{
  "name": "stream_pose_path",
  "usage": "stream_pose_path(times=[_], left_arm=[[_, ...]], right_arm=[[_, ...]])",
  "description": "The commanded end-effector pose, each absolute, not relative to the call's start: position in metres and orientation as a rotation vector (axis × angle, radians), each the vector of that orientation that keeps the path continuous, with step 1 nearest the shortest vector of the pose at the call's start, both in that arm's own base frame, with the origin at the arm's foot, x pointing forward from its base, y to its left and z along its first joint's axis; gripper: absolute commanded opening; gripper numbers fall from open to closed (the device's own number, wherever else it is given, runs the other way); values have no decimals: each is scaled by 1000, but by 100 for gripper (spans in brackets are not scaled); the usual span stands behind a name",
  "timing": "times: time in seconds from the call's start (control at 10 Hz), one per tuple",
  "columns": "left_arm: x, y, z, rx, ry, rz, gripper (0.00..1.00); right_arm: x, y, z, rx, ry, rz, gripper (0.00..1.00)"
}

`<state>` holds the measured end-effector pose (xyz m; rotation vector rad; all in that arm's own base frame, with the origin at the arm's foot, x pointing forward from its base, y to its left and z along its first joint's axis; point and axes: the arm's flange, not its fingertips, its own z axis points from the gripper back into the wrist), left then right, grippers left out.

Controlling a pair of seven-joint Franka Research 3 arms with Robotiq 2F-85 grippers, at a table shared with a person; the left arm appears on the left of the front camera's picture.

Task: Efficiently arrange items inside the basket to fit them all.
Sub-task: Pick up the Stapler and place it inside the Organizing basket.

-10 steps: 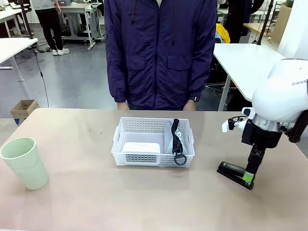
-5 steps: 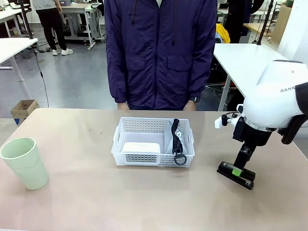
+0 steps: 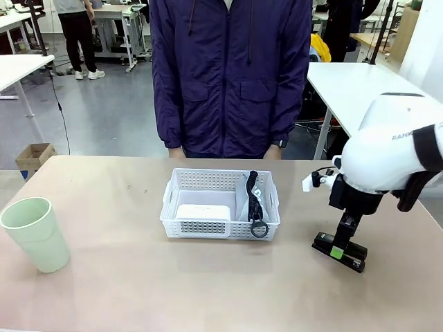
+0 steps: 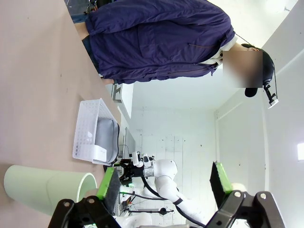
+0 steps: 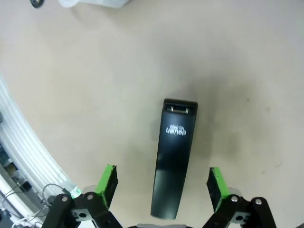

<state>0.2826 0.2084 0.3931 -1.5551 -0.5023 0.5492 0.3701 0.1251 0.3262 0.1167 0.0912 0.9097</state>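
Note:
The white lattice basket [image 3: 176, 205] stands mid-table, holding a white box [image 3: 202, 212] on its left and a grey pouch [image 3: 243, 202] with a black strap [image 3: 255, 205] on its right. A black stapler [image 3: 338, 251] lies on the table right of the basket. My right gripper [image 3: 340, 246] hangs open just above it; in the right wrist view the stapler [image 5: 174, 163] lies lengthwise between the green pads [image 5: 109, 180], untouched. A pale green cup [image 3: 36, 234] stands upright at the table's left. My left gripper [image 4: 164, 185] is open and empty, with the cup [image 4: 45, 183] close by and the basket [image 4: 87, 130] beyond.
A person in a dark blue jacket [image 3: 232, 76] stands at the far side behind the basket, hands down at the sides. Bare table lies between the cup and the basket and along the near edge.
My right arm has shifted left and turned over the stapler, bringing the open fingers from its right end toward its middle. The basket, the cup and the stapler have not moved.

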Motion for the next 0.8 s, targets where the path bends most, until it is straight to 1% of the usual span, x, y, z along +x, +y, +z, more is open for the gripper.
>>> stream_pose_path(times=[0.0,0.1,0.3,0.7], left_arm=[[280,205,394,-1564,-516,534,100],[280,205,394,-1564,-516,534,100],[280,205,394,-1564,-516,534,100],[280,205,394,-1564,-516,534,100]], right_arm=[[370,127,308,73,81,963,100],[371,130,302,54,96,959,100],[371,130,301,36,37,982,100],[375,131,296,23,76,993,100]])
